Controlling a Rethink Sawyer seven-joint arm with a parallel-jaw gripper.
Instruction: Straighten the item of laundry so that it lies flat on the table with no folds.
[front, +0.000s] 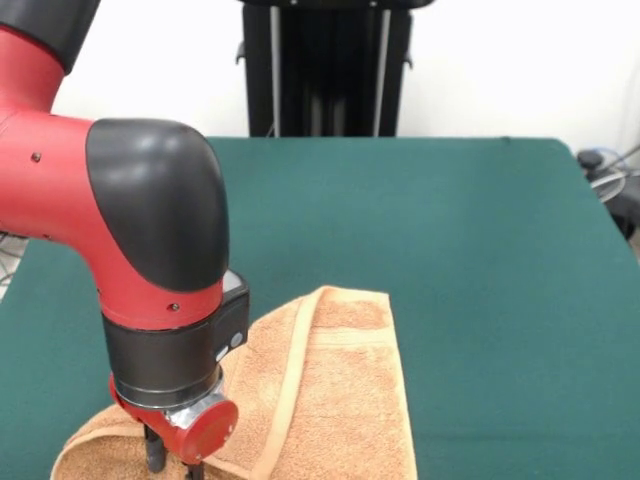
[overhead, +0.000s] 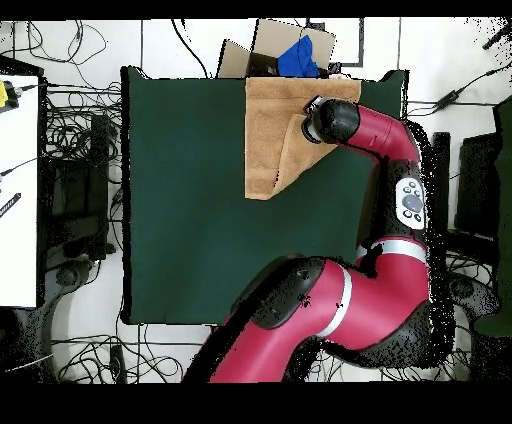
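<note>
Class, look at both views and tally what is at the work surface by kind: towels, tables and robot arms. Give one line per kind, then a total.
Towels: 1, the orange-tan towel, partly folded over.
Tables: 1, the green table.
Robot arms: 1, the red and black arm, its end effector down at the towel.
Total: 3

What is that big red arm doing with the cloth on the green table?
The red and black robot arm has its gripper lowered onto a small orange-tan terry towel at one edge of the dark green table. The towel is not flat yet: one side is folded over on itself. The jaws are open, not closed on the cloth.
</note>
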